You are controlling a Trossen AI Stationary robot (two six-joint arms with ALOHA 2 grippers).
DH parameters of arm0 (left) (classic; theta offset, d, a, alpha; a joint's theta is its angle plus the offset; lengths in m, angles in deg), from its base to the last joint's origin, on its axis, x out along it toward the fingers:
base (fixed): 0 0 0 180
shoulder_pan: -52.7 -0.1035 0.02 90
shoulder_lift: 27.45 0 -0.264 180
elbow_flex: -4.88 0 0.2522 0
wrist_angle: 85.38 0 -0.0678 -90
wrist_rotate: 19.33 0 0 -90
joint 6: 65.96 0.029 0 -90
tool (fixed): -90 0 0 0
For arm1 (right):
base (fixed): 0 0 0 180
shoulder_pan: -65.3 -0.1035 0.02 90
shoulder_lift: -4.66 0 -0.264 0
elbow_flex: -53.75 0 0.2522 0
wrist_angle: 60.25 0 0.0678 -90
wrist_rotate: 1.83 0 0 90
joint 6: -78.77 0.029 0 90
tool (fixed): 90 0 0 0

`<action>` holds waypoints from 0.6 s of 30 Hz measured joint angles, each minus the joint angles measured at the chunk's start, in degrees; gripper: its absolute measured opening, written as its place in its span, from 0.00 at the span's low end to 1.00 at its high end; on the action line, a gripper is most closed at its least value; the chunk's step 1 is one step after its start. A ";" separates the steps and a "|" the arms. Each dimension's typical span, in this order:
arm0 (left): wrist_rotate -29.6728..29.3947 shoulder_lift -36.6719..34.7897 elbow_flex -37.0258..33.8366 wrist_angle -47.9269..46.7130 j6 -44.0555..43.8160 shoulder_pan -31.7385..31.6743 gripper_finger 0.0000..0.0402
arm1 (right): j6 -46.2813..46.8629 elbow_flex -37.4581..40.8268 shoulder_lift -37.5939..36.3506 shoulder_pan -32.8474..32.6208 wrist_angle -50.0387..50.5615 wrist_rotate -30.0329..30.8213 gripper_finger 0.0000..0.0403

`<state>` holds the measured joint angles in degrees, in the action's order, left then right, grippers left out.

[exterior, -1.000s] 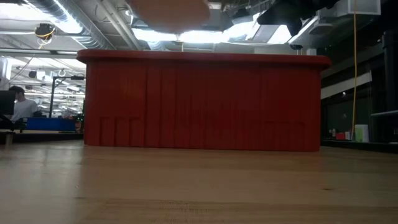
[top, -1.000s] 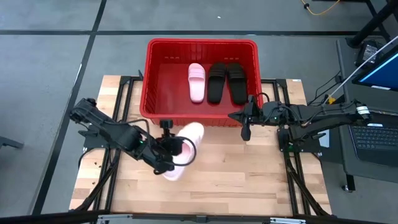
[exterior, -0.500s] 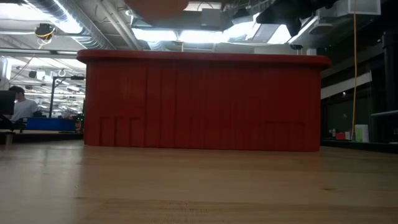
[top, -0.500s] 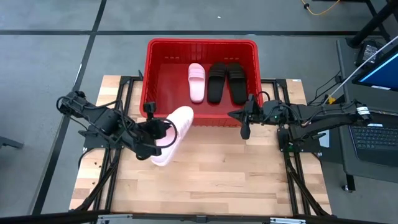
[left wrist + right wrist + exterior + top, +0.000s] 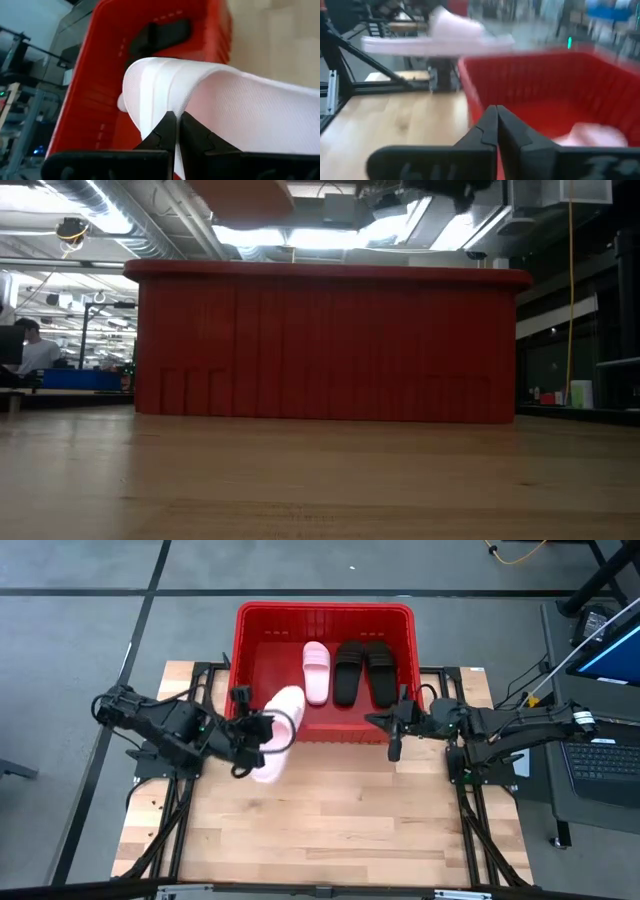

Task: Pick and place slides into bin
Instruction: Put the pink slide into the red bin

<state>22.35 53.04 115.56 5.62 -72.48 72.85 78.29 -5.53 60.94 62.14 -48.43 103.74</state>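
The red bin [image 5: 325, 615] stands at the table's far edge. On its floor lie one pale pink slide [image 5: 317, 670] and two black slides [image 5: 349, 672] [image 5: 381, 672] side by side. A second pink slide [image 5: 277, 728] hangs in the air over the bin's near left rim, with my left gripper [image 5: 262, 728] shut on it. This slide also shows in the right wrist view [image 5: 435, 37] and as an underside at the top of the low view [image 5: 245, 192]. My right gripper [image 5: 393, 738] is shut on nothing, just before the bin's near right corner. My left gripper pinches the pink slide's wide strap [image 5: 165, 90] between its two fingers [image 5: 167, 127], at the strap's edge. The fingers come from the table's left, slanting down. The slide is lifted clear and roughly level, strap up, its far end above the bin's near rim [image 5: 300, 735].
Bare wooden tabletop [image 5: 330, 820] lies between the bin and the near edge. Dark frame rails [image 5: 470, 830] run along both sides of the table. A laptop [image 5: 605, 755] sits to the right, off the table. The bin's left half [image 5: 270, 665] has free floor.
My left gripper has carried the pink slide up, toward the far edge and a little to the left. The slide has gone from over the bare table to over the bin's near left rim. It stays clear of everything and has turned slightly.
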 joint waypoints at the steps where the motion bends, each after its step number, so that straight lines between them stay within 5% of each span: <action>1: -0.04 0.00 0.00 1.13 0.81 -1.36 0.01 | -3.48 0.00 0.00 0.05 -2.14 0.02 0.01; 6: 2.00 0.00 0.00 7.95 8.94 -8.94 0.01 | -15.52 0.00 -0.01 2.23 -11.48 -0.11 0.01; 18: 12.18 0.18 0.00 22.80 24.09 -31.81 0.01 | -16.48 0.00 0.00 15.67 -12.58 3.91 0.01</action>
<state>34.54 53.22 115.56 28.42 -48.38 41.04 61.81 -5.53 60.94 77.82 -61.01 107.65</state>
